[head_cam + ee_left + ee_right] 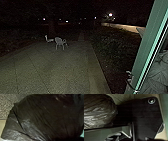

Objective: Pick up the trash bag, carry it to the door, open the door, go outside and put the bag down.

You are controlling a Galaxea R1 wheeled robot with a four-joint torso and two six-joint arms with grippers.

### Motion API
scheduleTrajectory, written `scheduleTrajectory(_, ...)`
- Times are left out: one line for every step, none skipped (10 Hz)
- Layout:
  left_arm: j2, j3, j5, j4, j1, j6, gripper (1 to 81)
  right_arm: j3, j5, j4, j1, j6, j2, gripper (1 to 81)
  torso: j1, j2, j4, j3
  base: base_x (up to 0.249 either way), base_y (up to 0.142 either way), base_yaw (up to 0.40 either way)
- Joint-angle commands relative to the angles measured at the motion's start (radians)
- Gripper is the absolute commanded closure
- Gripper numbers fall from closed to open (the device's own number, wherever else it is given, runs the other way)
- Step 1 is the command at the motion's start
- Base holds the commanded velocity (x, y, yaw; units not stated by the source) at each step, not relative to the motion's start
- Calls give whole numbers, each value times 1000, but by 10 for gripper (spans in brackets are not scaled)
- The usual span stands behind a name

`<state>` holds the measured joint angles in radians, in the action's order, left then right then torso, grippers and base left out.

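Observation:
The black trash bag (37, 119) bulges large in the left wrist view, its plastic creased and shiny. Its rounded, wrinkled side, the trash bag (99, 111), also appears in the right wrist view, beside the robot's dark base plate. What holds the bag is hidden. In the head view, the green door frame (147, 45) rises along the right, with a handle-like metal piece (129, 74) low on its edge. Past it lies the paved yard (55, 67) at night.
A white chair (59, 43) stands out on the paving, with another pale object (49, 39) to its left. Dark planting (110, 47) borders the paving on the right. Far off, a bright lamp (110, 14) shines.

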<state>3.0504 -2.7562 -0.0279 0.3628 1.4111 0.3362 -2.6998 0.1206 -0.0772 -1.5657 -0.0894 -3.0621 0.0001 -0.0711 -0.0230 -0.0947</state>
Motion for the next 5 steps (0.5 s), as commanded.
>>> scheduleTrajectory(1,3,-58,-1,-59,3,811,8,-47,-6,42,3,-8,10,0,0,0,0,128,0,0)
scheduleTrajectory(1,3,-58,-1,-57,3,811,8,-47,-6,42,3,-6,10,0,0,0,0,128,0,0)
scheduleTrajectory(1,3,-58,1,-59,3,811,8,-47,-7,42,3,-6,10,0,0,0,0,127,0,0)
scheduleTrajectory(1,3,-58,-1,-59,3,811,8,-47,-7,42,3,-6,10,0,0,0,0,128,60,0)
scheduleTrajectory(1,3,-58,-1,-59,3,811,8,-47,-9,43,3,-6,10,0,0,0,0,128,70,0)
